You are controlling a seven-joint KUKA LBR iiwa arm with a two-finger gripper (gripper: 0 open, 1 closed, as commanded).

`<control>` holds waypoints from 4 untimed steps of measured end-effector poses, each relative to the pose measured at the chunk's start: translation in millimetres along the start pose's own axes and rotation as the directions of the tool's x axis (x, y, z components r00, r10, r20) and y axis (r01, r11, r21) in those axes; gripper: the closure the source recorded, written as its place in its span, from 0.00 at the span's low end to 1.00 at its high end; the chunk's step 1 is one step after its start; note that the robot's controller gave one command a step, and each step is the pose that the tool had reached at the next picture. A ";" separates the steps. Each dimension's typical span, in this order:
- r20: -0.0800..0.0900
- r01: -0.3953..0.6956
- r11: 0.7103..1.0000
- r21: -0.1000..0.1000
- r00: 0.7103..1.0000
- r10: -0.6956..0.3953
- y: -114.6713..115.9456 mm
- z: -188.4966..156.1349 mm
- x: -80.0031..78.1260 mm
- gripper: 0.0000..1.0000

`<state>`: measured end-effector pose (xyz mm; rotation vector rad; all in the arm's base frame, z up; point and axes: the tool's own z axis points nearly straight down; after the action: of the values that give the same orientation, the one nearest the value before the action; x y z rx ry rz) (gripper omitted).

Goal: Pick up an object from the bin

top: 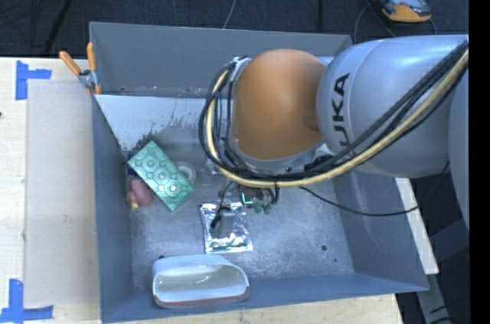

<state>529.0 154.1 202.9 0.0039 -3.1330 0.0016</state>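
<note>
My gripper reaches down from under the orange cover onto a crinkled silver foil packet lying in the middle of the bin floor. Its dark fingertips sit on the packet's upper end. A green flat block with round dimples lies tilted to the left of the gripper, and a small pink thing pokes out at the block's lower left.
A pale oval dish-like object with a dark rim lies against the near wall of the bin, just below the foil packet. The arm and its cables cover the far part of the bin's right half.
</note>
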 end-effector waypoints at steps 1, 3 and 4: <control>0.010 0.014 1.000 -0.001 1.000 -0.014 -17.5 136.0 -53.0 0.00; 0.017 -0.116 0.993 -0.007 0.993 0.116 72.7 128.3 -65.5 1.00; 0.008 -0.117 0.993 -0.003 0.993 0.117 72.0 132.3 -62.7 0.00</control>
<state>590.4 226.1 70.1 -0.1799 -3.1359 -0.0013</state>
